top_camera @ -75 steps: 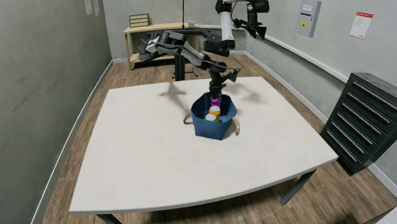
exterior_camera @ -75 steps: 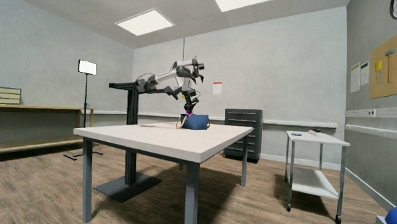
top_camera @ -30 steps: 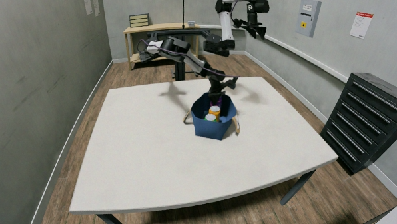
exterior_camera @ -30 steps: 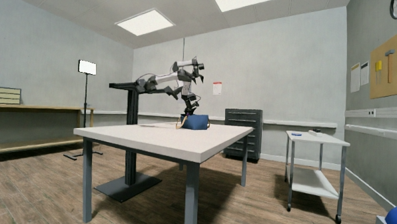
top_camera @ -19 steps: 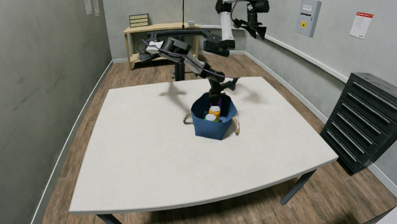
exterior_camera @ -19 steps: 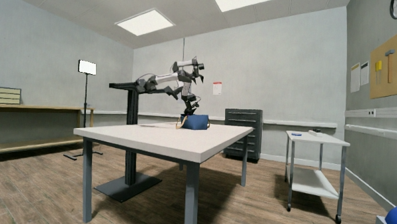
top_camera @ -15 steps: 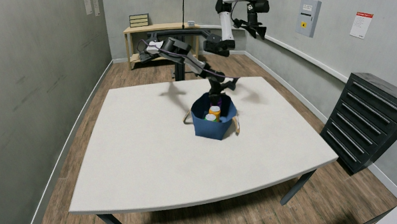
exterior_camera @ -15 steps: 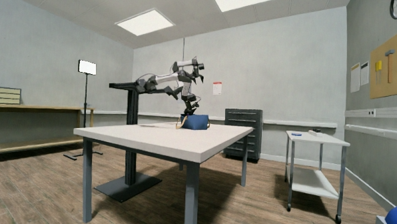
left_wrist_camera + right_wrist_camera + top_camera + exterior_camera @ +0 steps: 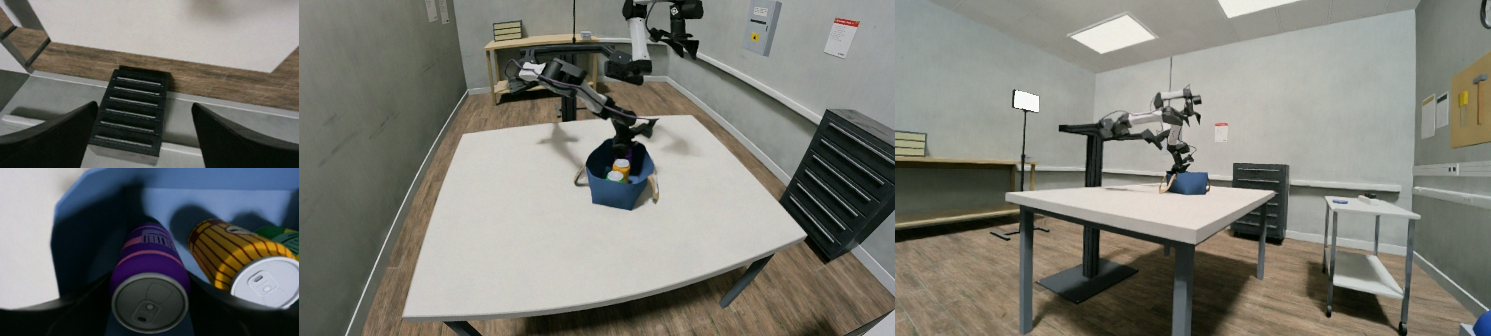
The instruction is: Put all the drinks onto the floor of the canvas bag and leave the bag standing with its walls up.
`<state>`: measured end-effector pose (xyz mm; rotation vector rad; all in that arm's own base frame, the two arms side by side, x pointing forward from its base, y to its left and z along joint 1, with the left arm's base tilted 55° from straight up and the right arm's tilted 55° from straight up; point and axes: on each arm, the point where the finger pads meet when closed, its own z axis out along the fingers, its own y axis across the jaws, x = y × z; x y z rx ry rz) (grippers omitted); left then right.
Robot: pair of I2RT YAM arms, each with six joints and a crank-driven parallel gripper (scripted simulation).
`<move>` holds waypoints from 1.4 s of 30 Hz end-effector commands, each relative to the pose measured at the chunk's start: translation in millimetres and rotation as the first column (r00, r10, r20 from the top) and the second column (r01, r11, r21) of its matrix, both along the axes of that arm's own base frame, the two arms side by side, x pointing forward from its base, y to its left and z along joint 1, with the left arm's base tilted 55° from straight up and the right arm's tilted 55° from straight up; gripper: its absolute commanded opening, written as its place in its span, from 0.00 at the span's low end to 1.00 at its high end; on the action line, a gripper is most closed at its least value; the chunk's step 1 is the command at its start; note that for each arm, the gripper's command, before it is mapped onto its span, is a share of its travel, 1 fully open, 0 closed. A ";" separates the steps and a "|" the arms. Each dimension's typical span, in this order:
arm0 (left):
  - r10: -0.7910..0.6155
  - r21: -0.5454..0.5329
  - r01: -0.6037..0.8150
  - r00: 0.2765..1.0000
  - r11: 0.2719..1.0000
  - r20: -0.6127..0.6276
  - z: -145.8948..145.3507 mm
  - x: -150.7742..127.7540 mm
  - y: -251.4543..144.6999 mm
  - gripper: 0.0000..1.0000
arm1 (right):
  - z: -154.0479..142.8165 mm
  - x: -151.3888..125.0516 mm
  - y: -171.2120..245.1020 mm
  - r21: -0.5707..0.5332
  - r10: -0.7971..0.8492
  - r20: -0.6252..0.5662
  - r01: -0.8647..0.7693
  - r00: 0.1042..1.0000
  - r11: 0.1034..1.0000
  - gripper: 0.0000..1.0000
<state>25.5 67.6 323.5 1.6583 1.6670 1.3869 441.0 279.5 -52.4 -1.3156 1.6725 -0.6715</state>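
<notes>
The blue canvas bag (image 9: 613, 196) (image 9: 1192, 184) (image 9: 233, 178) stands on the table with its walls up. An orange can (image 9: 624, 171) (image 9: 219, 252) and a green can (image 9: 615, 176) (image 9: 268, 231) stand inside it, side by side. My right gripper (image 9: 622, 151) (image 9: 149, 271) reaches down into the bag and is shut on a purple can (image 9: 150, 262), upright beside the orange can. Whether the purple can's base touches the bag floor cannot be told. My left gripper (image 9: 688, 50) (image 9: 1193, 119) (image 9: 145, 103) is open and empty, raised high away from the bag.
The bag's tan handles (image 9: 580, 176) (image 9: 655, 189) hang outward on two sides. In the right wrist view the bag wall is close beside the purple can. The white table (image 9: 509, 250) (image 9: 1120, 210) extends around the bag. A dark drawer cabinet (image 9: 841, 180) (image 9: 129, 112) stands beyond the table edge.
</notes>
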 end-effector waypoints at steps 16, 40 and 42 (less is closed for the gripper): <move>0.000 -0.005 0.000 0.999 1.000 0.051 8.6 -12.5 -5.9 1.00 | 12.1 16.2 16.7 0.055 0.040 0.051 -0.042 0.998 0.998 0.74; 0.000 -0.005 0.000 0.999 1.000 0.051 8.6 -12.5 -5.9 1.00 | 30.8 20.8 21.2 0.082 0.027 0.085 -0.034 0.996 0.996 0.91; 0.000 -0.005 0.000 0.999 1.000 0.051 8.6 -12.5 -5.9 1.00 | 30.8 20.8 21.2 0.082 0.027 0.085 -0.034 0.996 0.996 0.91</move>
